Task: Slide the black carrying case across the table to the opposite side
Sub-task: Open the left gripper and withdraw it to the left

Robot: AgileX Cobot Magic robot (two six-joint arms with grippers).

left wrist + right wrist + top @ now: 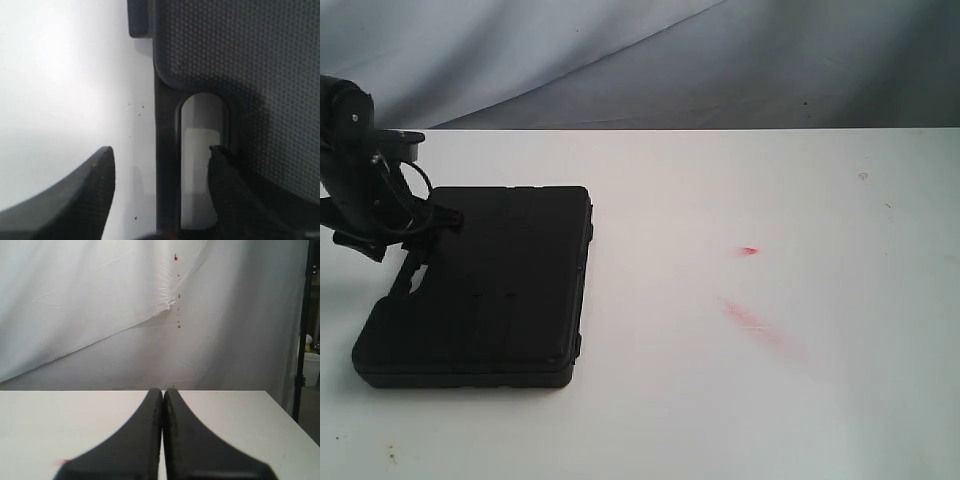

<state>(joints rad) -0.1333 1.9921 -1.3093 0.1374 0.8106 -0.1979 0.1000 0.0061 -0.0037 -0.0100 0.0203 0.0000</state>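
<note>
We are seeing the case (485,285) lying flat on the left part of the worktop (770,400), near its left edge, while faint red marks (752,322) are showing further right. Our left end effector (161,150) is hanging over the case's handle edge with its fingers apart. One finger (227,175) is hovering over the handle slot's inner edge and the other is sitting outside the edge over the worktop, so the handle bar is standing between them, unclamped. Our right end effector (162,392) is holding its fingers pressed together above the worktop, facing a white cloth (100,315).
</note>
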